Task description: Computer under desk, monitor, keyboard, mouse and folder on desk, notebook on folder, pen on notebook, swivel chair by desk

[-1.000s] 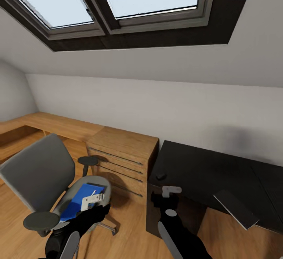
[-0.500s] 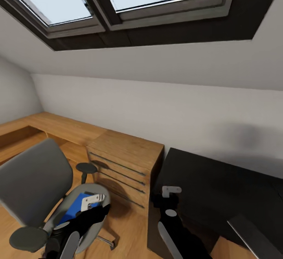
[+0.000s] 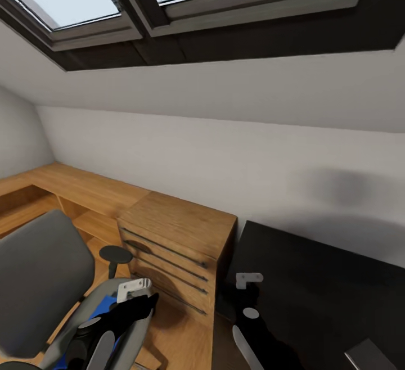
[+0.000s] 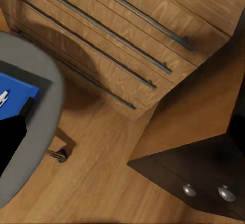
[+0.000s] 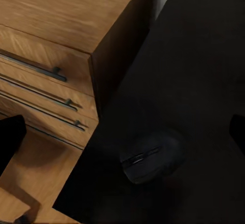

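Chair (image 3: 39,280) slid toward frame edge.

Both glossy black arms reach forward from the bottom of the head view. The left arm's black-and-white gripper (image 3: 134,290) hangs over the seat of the grey swivel chair (image 3: 39,280), on the side away from its backrest. The right arm's black-and-white gripper (image 3: 248,279) hangs past that seat, well apart from the chair. Neither view settles how their fingers stand.
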{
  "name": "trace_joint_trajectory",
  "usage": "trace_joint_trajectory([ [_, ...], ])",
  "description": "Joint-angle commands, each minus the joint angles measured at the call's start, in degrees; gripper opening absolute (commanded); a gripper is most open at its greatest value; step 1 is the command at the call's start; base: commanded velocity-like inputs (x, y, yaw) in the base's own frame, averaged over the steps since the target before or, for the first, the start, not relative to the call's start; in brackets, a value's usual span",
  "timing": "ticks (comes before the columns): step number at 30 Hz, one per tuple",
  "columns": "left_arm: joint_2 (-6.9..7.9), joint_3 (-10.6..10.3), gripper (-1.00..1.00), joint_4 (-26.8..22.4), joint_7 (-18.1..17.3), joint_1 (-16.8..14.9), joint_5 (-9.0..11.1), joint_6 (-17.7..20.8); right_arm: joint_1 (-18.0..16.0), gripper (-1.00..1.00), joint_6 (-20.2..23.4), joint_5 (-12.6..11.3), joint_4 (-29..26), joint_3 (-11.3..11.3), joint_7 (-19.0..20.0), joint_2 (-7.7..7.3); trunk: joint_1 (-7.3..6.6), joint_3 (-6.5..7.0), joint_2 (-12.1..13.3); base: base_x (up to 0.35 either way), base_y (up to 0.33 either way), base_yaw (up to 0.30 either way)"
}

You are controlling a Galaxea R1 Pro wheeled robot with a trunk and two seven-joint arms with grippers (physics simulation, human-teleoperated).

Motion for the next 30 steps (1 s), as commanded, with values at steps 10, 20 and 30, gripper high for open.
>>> trace_joint_trajectory([
  [10,-0.25,-0.7,1.0,-0.7,0.5,0.0,0.5,-0.5,-8.3,1.0,-7.1,-0.2,18.0,0.0,11.8,-4.79,0.47,-0.46,-0.9,0.022,0.0,0.0],
  [20,-0.48,-0.8,1.0,-0.7,0.6,0.0,0.5,-0.6,-19.9,1.0,-10.5,-0.7,31.9,-0.2,19.2,-6.02,2.67,-2.26,-4.9,0.0,0.0,0.0],
  [30,-0.47,-0.8,1.0,-0.7,0.6,0.0,0.5,-0.6,-26.0,1.0,-8.6,-2.1,37.9,-1.0,28.4,-7.62,4.87,-4.05,-8.9,0.0,0.0,0.0],
])
